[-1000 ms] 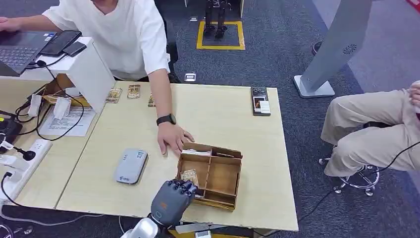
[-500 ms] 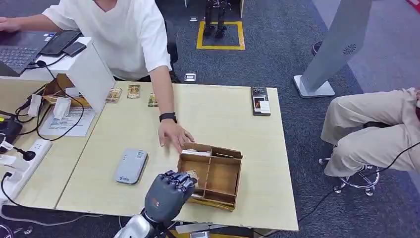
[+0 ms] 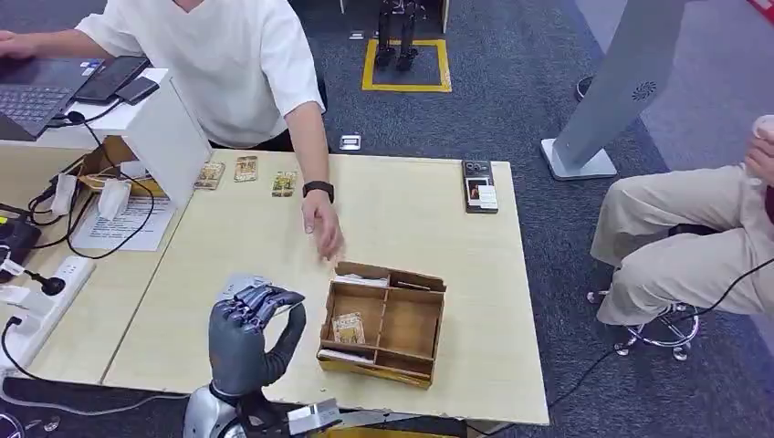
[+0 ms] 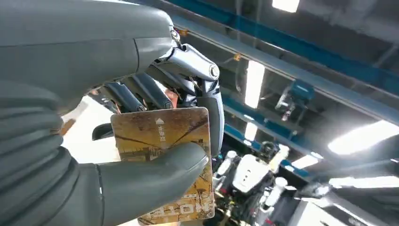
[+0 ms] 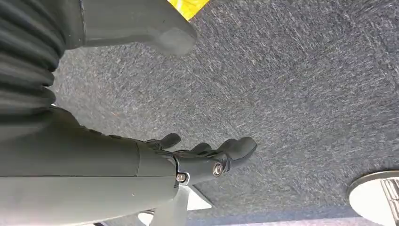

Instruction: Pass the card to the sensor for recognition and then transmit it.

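Note:
My left hand (image 3: 245, 336) is raised over the near left part of the wooden table (image 3: 420, 228), left of the wooden divided box (image 3: 406, 319). In the left wrist view this hand (image 4: 117, 141) pinches a brown patterned card (image 4: 164, 134) between thumb and fingers. The grey sensor lies under the hand, with just a pale edge (image 3: 235, 277) showing beyond the fingers. Another brown card (image 3: 348, 327) lies in the box's left compartment. My right hand (image 5: 197, 162) hangs over grey carpet, fingers apart, holding nothing.
A person in a white shirt leans over the table's far side, one hand (image 3: 324, 228) hovering just beyond the box. Three cards (image 3: 245, 168) and a phone (image 3: 480, 185) lie near the far edge. Cables and a power strip (image 3: 36, 292) sit left. Another person (image 3: 694, 237) sits right.
My left hand has swung left from the box's front corner to above the sensor, turning palm up with the card. The person's hand has drawn back from the box rim.

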